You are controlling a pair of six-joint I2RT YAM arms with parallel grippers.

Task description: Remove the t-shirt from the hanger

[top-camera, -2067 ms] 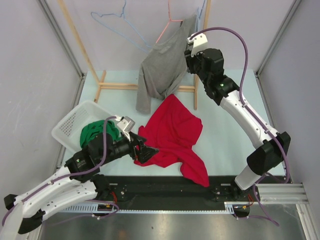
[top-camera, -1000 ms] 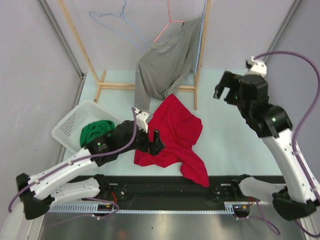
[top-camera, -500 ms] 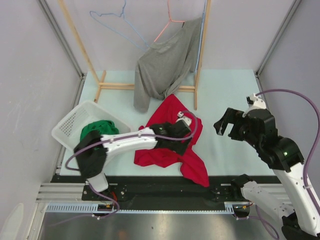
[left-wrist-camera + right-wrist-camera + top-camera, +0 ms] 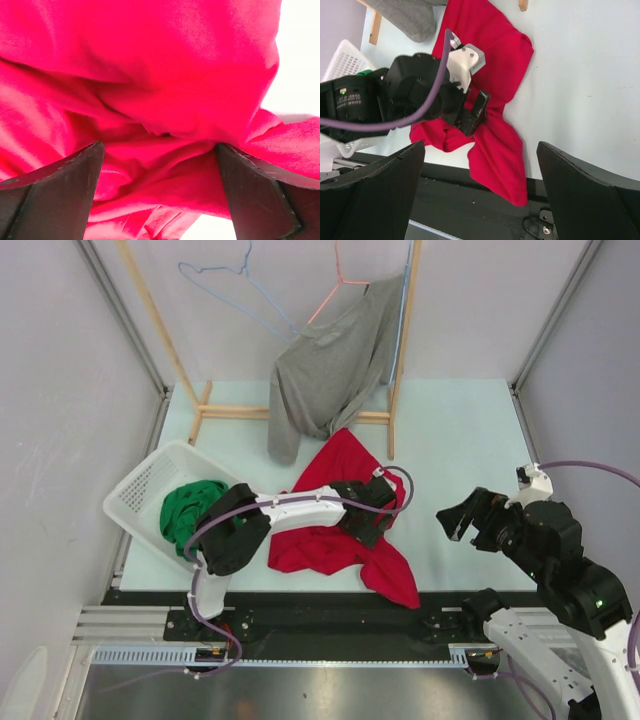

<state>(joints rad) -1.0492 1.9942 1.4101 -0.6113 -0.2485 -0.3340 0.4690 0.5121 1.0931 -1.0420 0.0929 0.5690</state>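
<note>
Red shirt (image 4: 340, 455) now beneath left claw (image 4: 372, 528); right claw (image 4: 466, 526) nearer base.

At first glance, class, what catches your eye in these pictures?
A bright red t-shirt lies crumpled mid-table, the left arm stretched over it with open jaws straddling a fold. Behind, a grey t-shirt hangs at the wooden rack, and a green garment lies in the white basket on the left.
</note>
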